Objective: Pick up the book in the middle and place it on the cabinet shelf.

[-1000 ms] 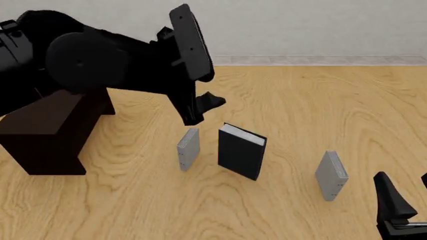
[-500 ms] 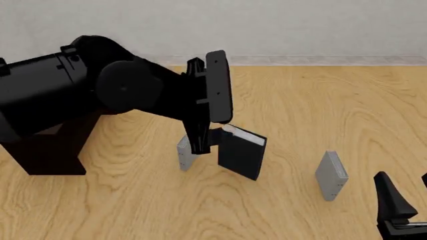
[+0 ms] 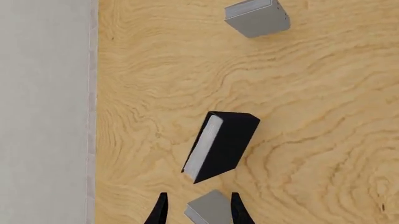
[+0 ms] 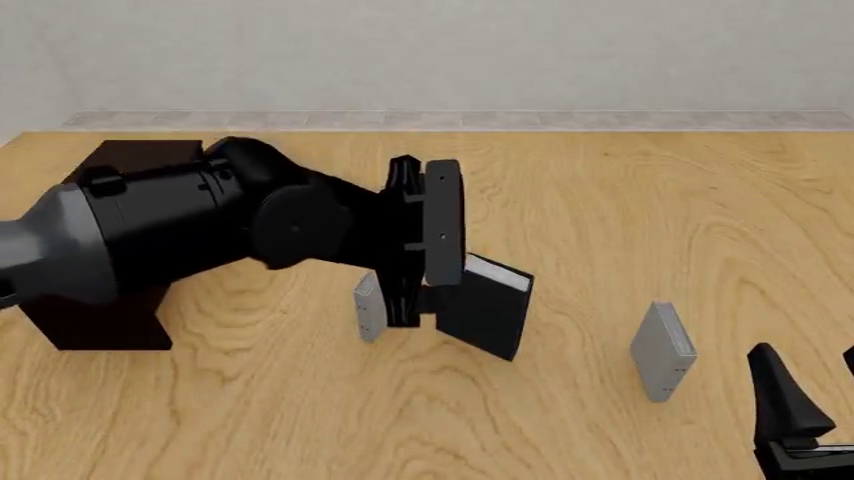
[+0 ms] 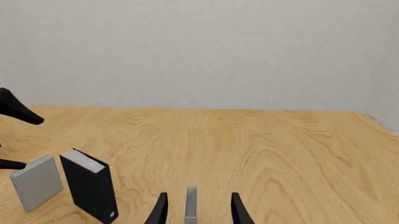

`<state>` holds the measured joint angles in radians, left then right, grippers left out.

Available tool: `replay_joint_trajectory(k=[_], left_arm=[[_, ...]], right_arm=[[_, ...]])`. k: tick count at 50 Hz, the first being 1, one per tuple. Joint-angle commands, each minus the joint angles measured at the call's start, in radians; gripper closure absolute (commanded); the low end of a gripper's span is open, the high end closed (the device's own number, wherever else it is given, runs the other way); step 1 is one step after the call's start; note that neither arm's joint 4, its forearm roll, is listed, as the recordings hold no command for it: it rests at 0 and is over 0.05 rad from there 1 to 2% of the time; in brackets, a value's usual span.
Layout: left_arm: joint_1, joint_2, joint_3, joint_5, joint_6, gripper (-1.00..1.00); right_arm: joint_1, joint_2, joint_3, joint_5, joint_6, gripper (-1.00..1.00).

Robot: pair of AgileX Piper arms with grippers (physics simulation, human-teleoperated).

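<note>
At the far left of the front view we see the cabinet shelf [image 4: 114,320], a dark low box standing on the wooden table [image 4: 641,230], largely covered by the left arm [image 4: 174,235]. That arm reaches across from the left, stretched nearly level over the table, its wrist turned so the left gripper [image 4: 400,305] points downward between two books. In the left wrist view its two fingertips [image 3: 160,211] stand apart with a small grey book [image 3: 209,208] seen between them; we cannot tell whether they touch it, and they look spread rather than clamped.

Just right of the gripper stands the book [image 4: 483,303], black-covered with white page edges, upright on the table, close beside the gripper's fingers. The grey book [image 4: 370,305] on its left is partly hidden behind the arm.

Further right, well apart from the black one, a second grey book [image 4: 663,351] stands upright. At the lower right corner the right gripper [image 4: 801,415] rests low near the table edge; in the right wrist view its fingers [image 5: 160,210] are parted, with that grey book's edge [image 5: 190,203] visible between them at a distance.
</note>
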<state>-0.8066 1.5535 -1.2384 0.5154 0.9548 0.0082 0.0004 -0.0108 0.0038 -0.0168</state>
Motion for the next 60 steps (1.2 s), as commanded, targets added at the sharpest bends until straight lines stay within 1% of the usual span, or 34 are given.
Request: replay_joint_trajectory(k=[1, 7, 9, 10, 12, 16, 20, 22, 24, 25, 27, 28, 29, 33, 34, 36, 38, 40, 43, 45, 47, 48, 49, 56, 58, 60], left_arm=[[-0.001, 0.021, 0.058, -0.078, 0.045, -1.00], [-0.007, 0.038, 0.069, -0.111, 0.045, -1.00], [-0.018, 0.016, 0.131, -0.192, 0.120, -1.00], [-0.018, 0.018, 0.132, -0.192, 0.123, -1.00], [-0.023, 0.026, 0.120, -0.185, 0.105, -1.00], [-0.010, 0.037, 0.143, -0.220, 0.130, -1.00], [-0.002, 0.044, 0.159, -0.273, 0.140, -1.00], [0.003, 0.043, 0.192, -0.337, 0.177, -1.00], [0.001, 0.046, 0.185, -0.333, 0.173, -1.00], [-0.012, 0.052, 0.168, -0.306, 0.152, -1.00], [-0.020, 0.048, 0.195, -0.354, 0.188, -1.00], [-0.005, 0.053, 0.205, -0.379, 0.210, -1.00], [-0.003, 0.056, 0.199, -0.374, 0.204, -1.00], [0.007, 0.060, 0.225, -0.487, 0.220, -1.00], [0.007, 0.060, 0.225, -0.487, 0.220, -1.00], [0.018, 0.061, 0.247, -0.558, 0.244, -1.00], [0.015, 0.057, 0.264, -0.603, 0.259, -1.00], [0.013, 0.056, 0.264, -0.624, 0.246, -1.00], [0.017, 0.063, 0.244, -0.605, 0.214, -1.00], [0.015, 0.072, 0.244, -0.620, 0.204, -1.00], [0.013, 0.076, 0.246, -0.610, 0.201, -1.00], [0.012, 0.084, 0.265, -0.632, 0.219, -1.00], [0.014, 0.092, 0.262, -0.639, 0.211, -1.00], [-0.001, 0.100, 0.246, -0.596, 0.167, -1.00], [-0.002, 0.104, 0.256, -0.605, 0.180, -1.00], [-0.001, 0.114, 0.242, -0.587, 0.161, -1.00]], right_arm=[[0.000, 0.000, 0.000, 0.000, 0.000, -1.00], [0.000, 0.000, 0.000, 0.000, 0.000, -1.00], [0.000, 0.000, 0.000, 0.000, 0.000, -1.00], [0.000, 0.000, 0.000, 0.000, -0.001, -1.00], [0.000, 0.000, 0.000, 0.000, 0.000, -1.00], [0.000, 0.000, 0.000, 0.000, 0.000, -1.00], [0.000, 0.000, 0.000, 0.000, 0.000, -1.00], [0.000, 0.000, 0.000, 0.000, 0.000, -1.00], [0.000, 0.000, 0.000, 0.000, 0.000, -1.00], [0.000, 0.000, 0.000, 0.000, 0.000, -1.00], [0.000, 0.000, 0.000, 0.000, 0.000, -1.00], [0.000, 0.000, 0.000, 0.000, 0.000, -1.00], [0.000, 0.000, 0.000, 0.000, 0.000, -1.00], [0.000, 0.000, 0.000, 0.000, 0.000, -1.00], [0.000, 0.000, 0.000, 0.000, 0.000, -1.00], [0.000, 0.000, 0.000, 0.000, 0.000, -1.00], [0.000, 0.000, 0.000, 0.000, 0.000, -1.00], [0.000, 0.000, 0.000, 0.000, 0.000, -1.00], [0.000, 0.000, 0.000, 0.000, 0.000, -1.00], [0.000, 0.000, 0.000, 0.000, 0.000, -1.00], [0.000, 0.000, 0.000, 0.000, 0.000, -1.00], [0.000, 0.000, 0.000, 0.000, 0.000, -1.00], [0.000, 0.000, 0.000, 0.000, 0.000, -1.00], [0.000, 0.000, 0.000, 0.000, 0.000, -1.00], [0.000, 0.000, 0.000, 0.000, 0.000, -1.00], [0.000, 0.000, 0.000, 0.000, 0.000, -1.00]])
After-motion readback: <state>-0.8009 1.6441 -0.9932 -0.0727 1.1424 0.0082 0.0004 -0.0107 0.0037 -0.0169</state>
